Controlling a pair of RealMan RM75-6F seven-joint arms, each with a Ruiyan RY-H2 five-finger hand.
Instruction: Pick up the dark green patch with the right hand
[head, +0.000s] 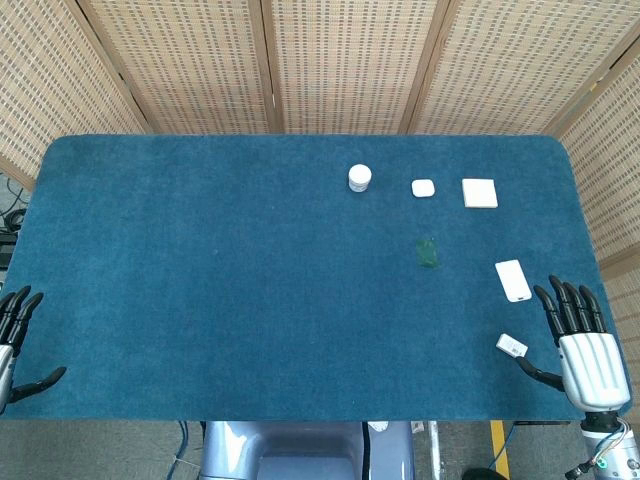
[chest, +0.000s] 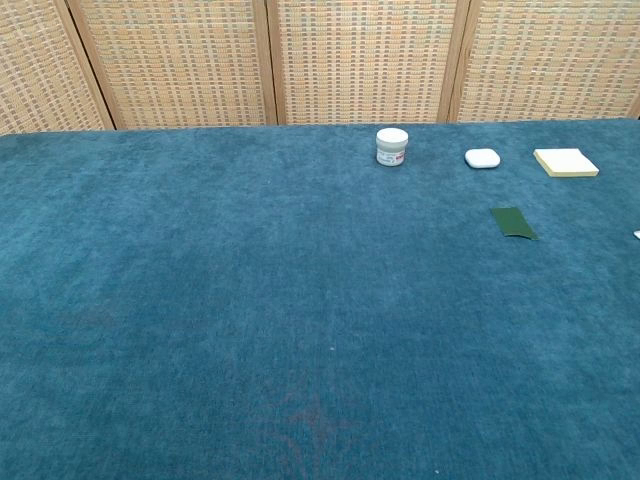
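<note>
Both my hands sit empty, fingers spread: right hand (head: 585, 345) at the table's (head: 200, 300) near right corner, left hand (head: 15, 335) at its near left. The patch (head: 427, 252) lies flat toward the right edge; thin and flush, it may slip my fingertips.

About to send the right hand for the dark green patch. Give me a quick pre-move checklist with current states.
1. Patch located: ok. The patch lies flat on the table, nearer than the jar.
2. Right hand free: ok. Fingers apart, holding nothing, at the table's near right edge.
3. Patch uncovered: ok. Nothing lies on it or touches it.
4. Path clear: not ok. A white card and a small white tag lie between hand and patch; go over them.
5. Left hand out of the way: ok. It is at the near left edge, holding nothing.
6. Patch thickness for pinching: cannot tell.
</note>
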